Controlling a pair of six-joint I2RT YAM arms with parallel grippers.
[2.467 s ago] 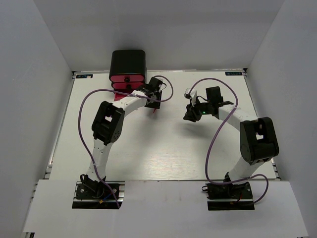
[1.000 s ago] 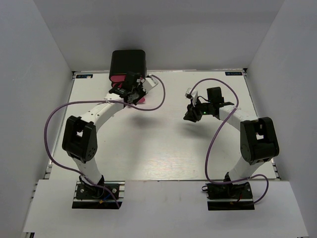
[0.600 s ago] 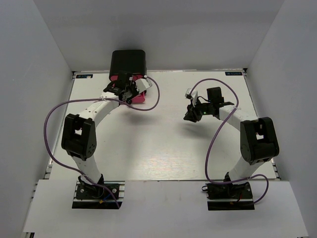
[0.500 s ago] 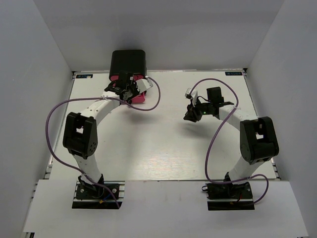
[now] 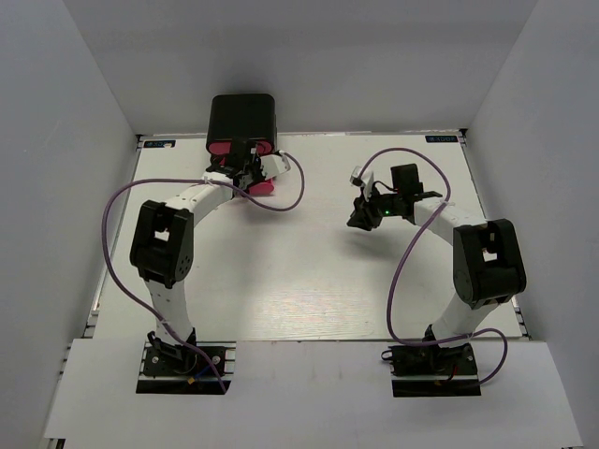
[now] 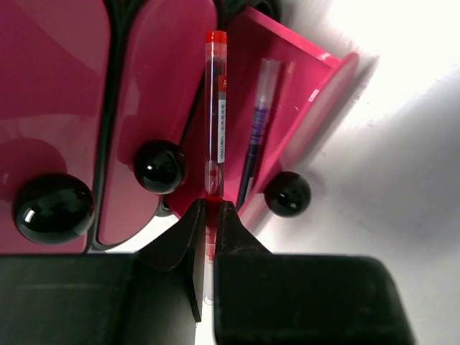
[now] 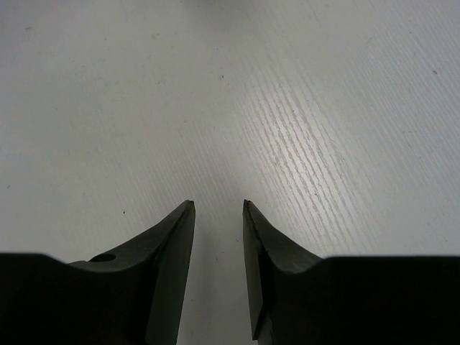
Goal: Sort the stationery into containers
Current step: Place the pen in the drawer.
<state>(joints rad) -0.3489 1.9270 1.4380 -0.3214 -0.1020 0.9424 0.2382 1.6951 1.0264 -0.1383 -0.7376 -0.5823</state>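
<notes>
Handling: red pen point(image 6: 214, 108) light, stiff, slick | left gripper point(image 6: 209, 210) pinches its tip end over open drawer point(image 6: 316, 86) near far edge of table point(image 5: 309, 281) | right gripper point(image 7: 218, 206) part-spread, seemingly empty

The cabinet point(image 5: 242, 117) stands at the far edge of the desk point(image 5: 309, 281). Two drawers point(image 6: 165, 72) sit pushed into it, and a third drawer point(image 6: 316, 79) juts out in front of the cabinet. The left claw point(image 6: 208, 215) is just before that third drawer. Its pen point(image 6: 215, 108) reaches over the drawer, beside a second pen point(image 6: 259, 122) lying inside. The right claw point(image 7: 218, 208) is well to the cabinet's right, above the desk.
</notes>
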